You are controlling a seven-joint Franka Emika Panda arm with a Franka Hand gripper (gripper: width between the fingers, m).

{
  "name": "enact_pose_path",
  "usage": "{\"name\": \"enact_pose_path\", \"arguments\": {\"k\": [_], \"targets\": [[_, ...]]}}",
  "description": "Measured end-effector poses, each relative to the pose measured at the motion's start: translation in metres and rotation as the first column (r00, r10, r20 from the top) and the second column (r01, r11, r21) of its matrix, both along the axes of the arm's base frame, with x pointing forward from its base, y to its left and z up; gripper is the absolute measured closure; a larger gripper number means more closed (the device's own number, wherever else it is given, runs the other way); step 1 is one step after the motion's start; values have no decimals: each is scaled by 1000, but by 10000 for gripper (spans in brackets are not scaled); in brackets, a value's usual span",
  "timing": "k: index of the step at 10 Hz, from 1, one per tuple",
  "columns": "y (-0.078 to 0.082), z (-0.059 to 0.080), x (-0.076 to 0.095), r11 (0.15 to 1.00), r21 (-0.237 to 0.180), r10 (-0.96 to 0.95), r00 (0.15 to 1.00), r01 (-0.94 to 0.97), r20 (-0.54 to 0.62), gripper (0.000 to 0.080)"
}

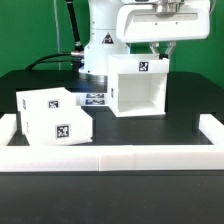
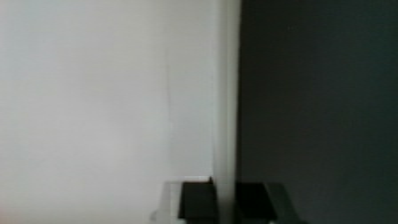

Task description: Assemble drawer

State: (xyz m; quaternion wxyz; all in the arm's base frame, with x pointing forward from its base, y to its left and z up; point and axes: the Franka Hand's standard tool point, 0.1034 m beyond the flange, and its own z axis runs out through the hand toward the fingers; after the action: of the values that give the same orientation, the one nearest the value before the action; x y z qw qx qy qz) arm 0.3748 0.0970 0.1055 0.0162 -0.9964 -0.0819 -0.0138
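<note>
The large white open-fronted case (image 1: pixel 135 90) stands at the back middle of the black table, its open front facing the camera and a tag on its top. Two smaller white box trays lie at the exterior view's left, one behind (image 1: pixel 40 100) and one in front (image 1: pixel 62 126), each with a tag. My gripper (image 1: pixel 165 50) reaches down onto the case's wall on the exterior view's right. In the wrist view my gripper (image 2: pixel 230 200) has its two dark fingers (image 2: pixel 196 200) on either side of the case's thin wall edge (image 2: pixel 228 100). The case's white surface (image 2: pixel 107 100) fills half of that view.
Low white wall strips run along the table's front (image 1: pixel 110 158), left (image 1: pixel 8 130) and right (image 1: pixel 212 130). The marker board (image 1: pixel 97 99) lies flat between the trays and the case. The arm's white base (image 1: pixel 100 45) stands behind the case.
</note>
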Motion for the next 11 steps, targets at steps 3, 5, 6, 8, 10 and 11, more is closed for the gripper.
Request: {"name": "enact_pose_path", "arguments": {"k": [3,5,6,8,10,11], "targets": [[0,0,0,1000,0,0,1000,0,0,764],[-4,1,17,1000,4,-16,1000,16,0,764],[-7,0,35,1000,11,-29,1000,29,8,764],[-8,0,63,999,23,-50,998,49,26,764],[-7,0,93,997,40,-73,996,71,54,764],[-6,1,109,996,47,-80,995,77,67,764]]}}
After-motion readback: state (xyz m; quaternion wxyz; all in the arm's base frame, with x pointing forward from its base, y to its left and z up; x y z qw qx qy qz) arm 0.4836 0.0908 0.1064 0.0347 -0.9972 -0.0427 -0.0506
